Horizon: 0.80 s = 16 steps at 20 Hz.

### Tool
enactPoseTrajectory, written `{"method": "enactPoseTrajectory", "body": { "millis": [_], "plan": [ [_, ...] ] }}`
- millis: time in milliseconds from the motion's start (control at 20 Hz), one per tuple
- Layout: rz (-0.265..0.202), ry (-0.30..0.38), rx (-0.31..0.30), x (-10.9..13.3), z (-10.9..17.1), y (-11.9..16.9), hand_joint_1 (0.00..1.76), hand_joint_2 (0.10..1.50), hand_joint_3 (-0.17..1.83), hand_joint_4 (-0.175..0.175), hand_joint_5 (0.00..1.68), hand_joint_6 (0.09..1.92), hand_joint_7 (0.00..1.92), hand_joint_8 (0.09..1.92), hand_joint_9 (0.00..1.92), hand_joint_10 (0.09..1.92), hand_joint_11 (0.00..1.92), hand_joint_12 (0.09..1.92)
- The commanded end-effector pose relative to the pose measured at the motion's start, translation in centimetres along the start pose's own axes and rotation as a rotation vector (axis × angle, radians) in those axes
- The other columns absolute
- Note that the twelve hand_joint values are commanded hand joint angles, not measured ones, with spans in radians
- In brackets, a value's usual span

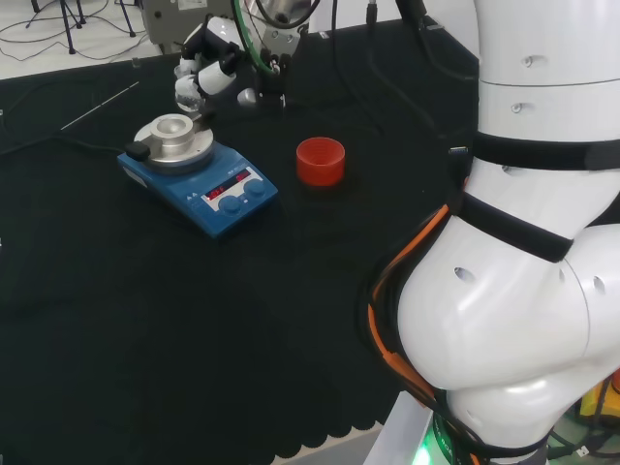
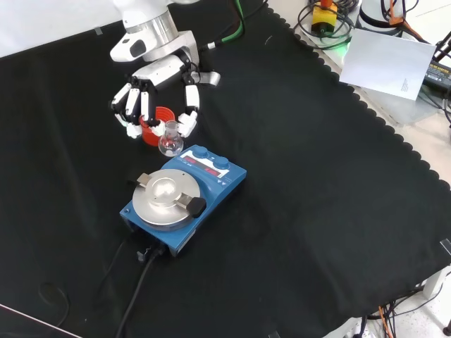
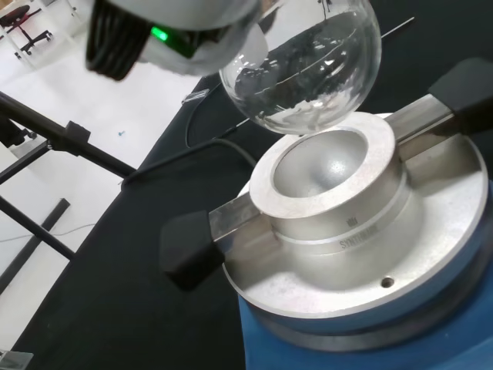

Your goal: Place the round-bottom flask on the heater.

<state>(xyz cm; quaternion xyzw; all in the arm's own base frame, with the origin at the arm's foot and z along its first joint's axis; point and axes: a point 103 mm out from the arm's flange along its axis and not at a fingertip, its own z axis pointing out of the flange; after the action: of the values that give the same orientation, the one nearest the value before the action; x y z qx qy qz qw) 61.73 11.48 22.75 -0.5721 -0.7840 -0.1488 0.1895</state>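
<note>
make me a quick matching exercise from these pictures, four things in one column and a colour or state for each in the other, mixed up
Things:
1. round-bottom flask
2. heater
3. ribbed ring stand
4. hand

States:
a. blue body, silver bowl-shaped top
b. red, standing bare on the cloth
c. clear glass, held above the heater's bowl
d. fingers curled round the flask

Pairs: 1-c, 2-a, 3-b, 4-d

Work surface (image 2: 338, 211) covered with black cloth with a scalloped edge. Resting directly on it: 1 blue heater (image 2: 184, 199) with a round metal top plate and a bowl-shaped recess, its black cable (image 2: 134, 303) trailing across the cloth; 1 red ribbed ring stand (image 1: 320, 161), standing apart to the heater's right in the head view; and 1 thin metal rod (image 1: 100, 105) beyond the heater there.
</note>
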Motion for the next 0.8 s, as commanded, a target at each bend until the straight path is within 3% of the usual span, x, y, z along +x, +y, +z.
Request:
{"method": "enactPoseTrajectory", "body": {
  "millis": [50, 800],
  "plan": [
    [-0.009, 0.019, 0.013, 0.3, 1.2, 1.1, 1.09, 0.61, 0.89, 0.175, 1.14, 1.03, 0.63, 0.54, 0.76, 0.51, 0.26, 1.32],
    [-0.039, 0.037, 0.058, 0.8, 3.3, 4.1, 1.09, 0.61, 0.88, 0.175, 1.14, 1.02, 0.63, 0.54, 0.76, 0.51, 0.25, 1.32]
  ]
}}
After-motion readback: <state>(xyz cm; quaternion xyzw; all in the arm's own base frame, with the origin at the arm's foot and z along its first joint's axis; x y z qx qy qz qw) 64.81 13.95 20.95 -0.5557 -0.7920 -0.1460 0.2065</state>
